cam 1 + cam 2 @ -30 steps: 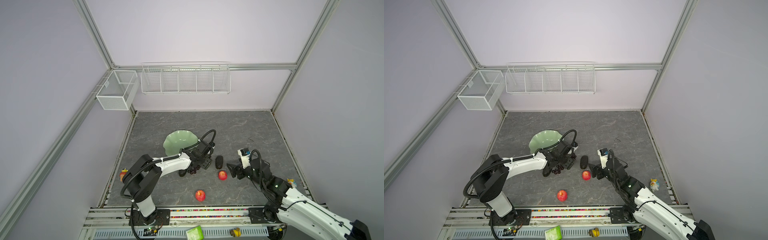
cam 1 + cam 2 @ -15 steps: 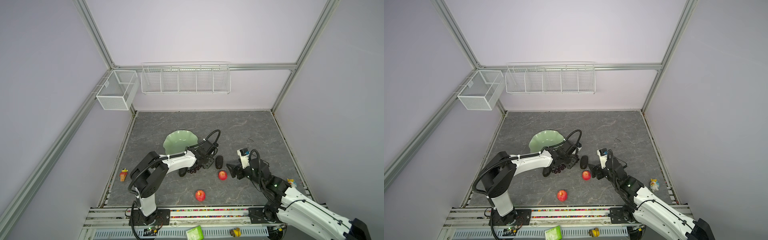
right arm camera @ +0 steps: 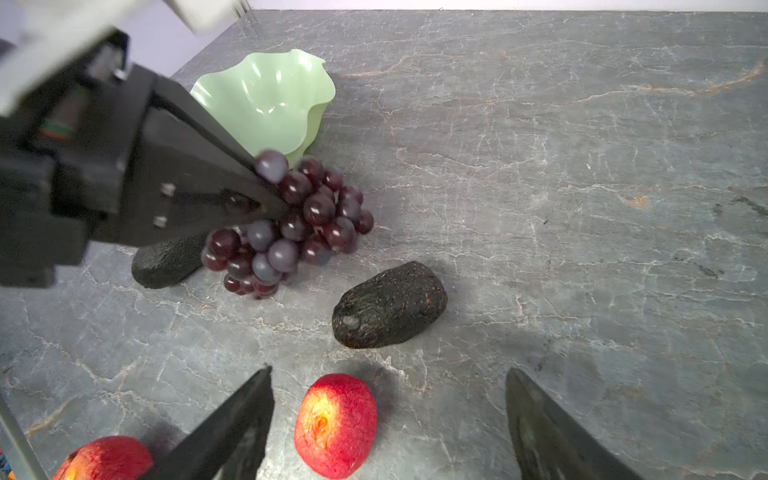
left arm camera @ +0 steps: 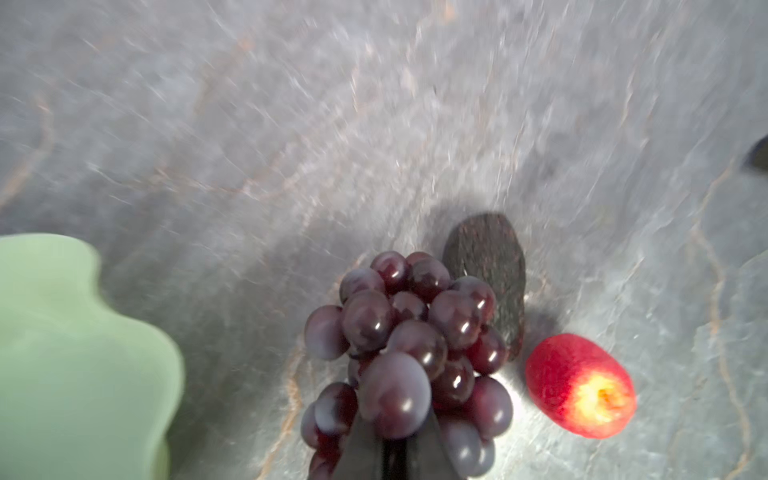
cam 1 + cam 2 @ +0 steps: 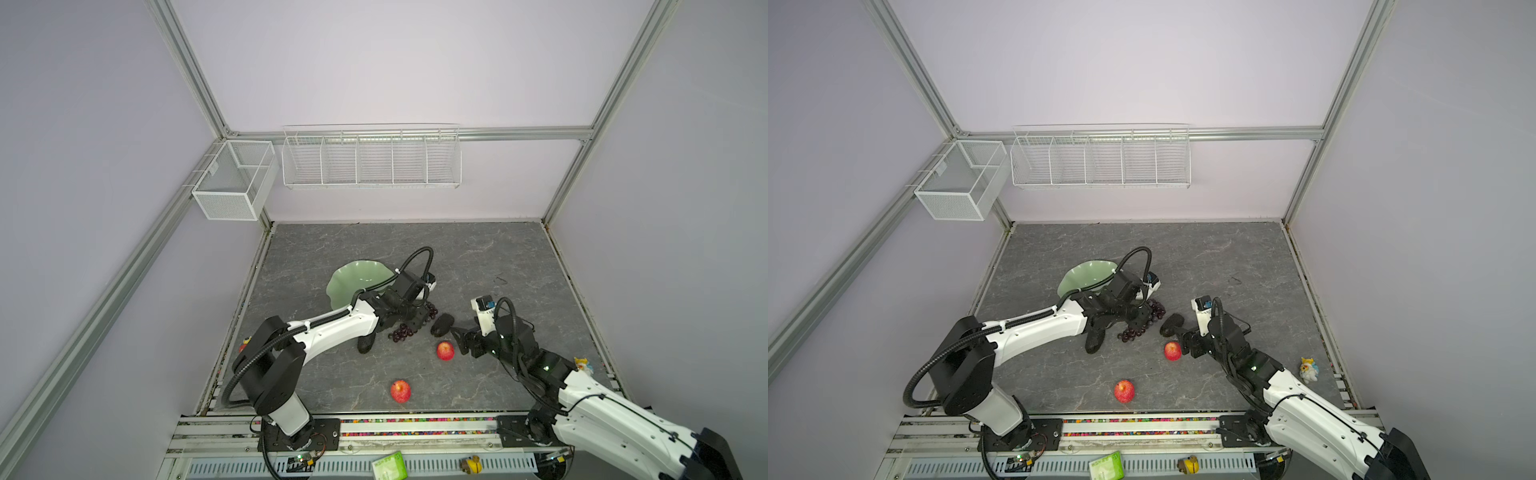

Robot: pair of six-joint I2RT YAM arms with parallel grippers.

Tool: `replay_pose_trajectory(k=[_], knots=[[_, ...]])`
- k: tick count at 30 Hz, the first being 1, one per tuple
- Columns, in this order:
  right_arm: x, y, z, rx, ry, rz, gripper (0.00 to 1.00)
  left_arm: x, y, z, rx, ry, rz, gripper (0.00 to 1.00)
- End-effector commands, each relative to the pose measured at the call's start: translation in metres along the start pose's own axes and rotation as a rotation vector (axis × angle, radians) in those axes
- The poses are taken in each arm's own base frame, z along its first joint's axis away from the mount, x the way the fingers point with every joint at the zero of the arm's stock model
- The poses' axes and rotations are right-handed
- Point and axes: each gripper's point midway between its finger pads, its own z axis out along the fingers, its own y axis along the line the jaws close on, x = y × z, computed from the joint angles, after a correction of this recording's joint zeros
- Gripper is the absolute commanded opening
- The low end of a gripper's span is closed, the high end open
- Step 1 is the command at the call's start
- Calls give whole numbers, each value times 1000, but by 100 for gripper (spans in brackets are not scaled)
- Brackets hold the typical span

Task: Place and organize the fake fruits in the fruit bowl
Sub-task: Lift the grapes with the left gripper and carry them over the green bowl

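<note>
The left hand (image 5: 417, 322) sits near the middle of the tabletop (image 5: 415, 249), well apart from every edge. Beyond its fingertips, open grey surface runs to the back wall. Close room is tighter. The fruit bowl (image 5: 353, 282) is near on one side, with a strip of bare tabletop between its wavy rim and the grapes (image 4: 407, 345), and the arm passes over the bowl's near rim.

This hand is pinched shut on the grapes, both fingers pressed together into the upper part of the bunch; whether the lowest grapes touch the tabletop I cannot tell. One avocado (image 3: 388, 305) lies just past the fingertips, apart from the grapes. The other avocado (image 3: 166, 262) lies under the hand's body, partly hidden. The right hand (image 3: 389, 370) is spread wide and grips nothing. An apple (image 3: 336, 424) lies between its fingers, nearer one of them, and a second apple (image 3: 104, 457) lies outside that finger. All five fruits are outside the bowl.

The right wrist view shows both avocados, both apples and the closed left fingers side-on. The left wrist view, blurred, shows one avocado and one apple. Only the top views show the toy figure (image 5: 1308, 369) at the tabletop's edge beside the right arm and the wire baskets (image 5: 370, 158) on the wall.
</note>
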Motion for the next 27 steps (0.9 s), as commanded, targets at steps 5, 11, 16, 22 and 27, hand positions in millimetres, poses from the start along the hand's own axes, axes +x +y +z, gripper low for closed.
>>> replay_pose_trajectory(k=[5,11,16,22,27], knots=[[-42,27,2,-94,-67,-44,88,-42,38,-55,-98,-185,-110,8],[-72,55,9,-198,-93,-67,88,-70,85,-113,-233,-343,-220,9],[-85,81,19,-268,-92,-101,88,-55,132,-134,-418,-300,-279,9],[-104,117,36,-332,-103,-149,88,-23,172,-120,-529,-216,-337,8],[-108,140,50,-373,-85,-176,88,-1,194,-84,-544,-147,-387,8]])
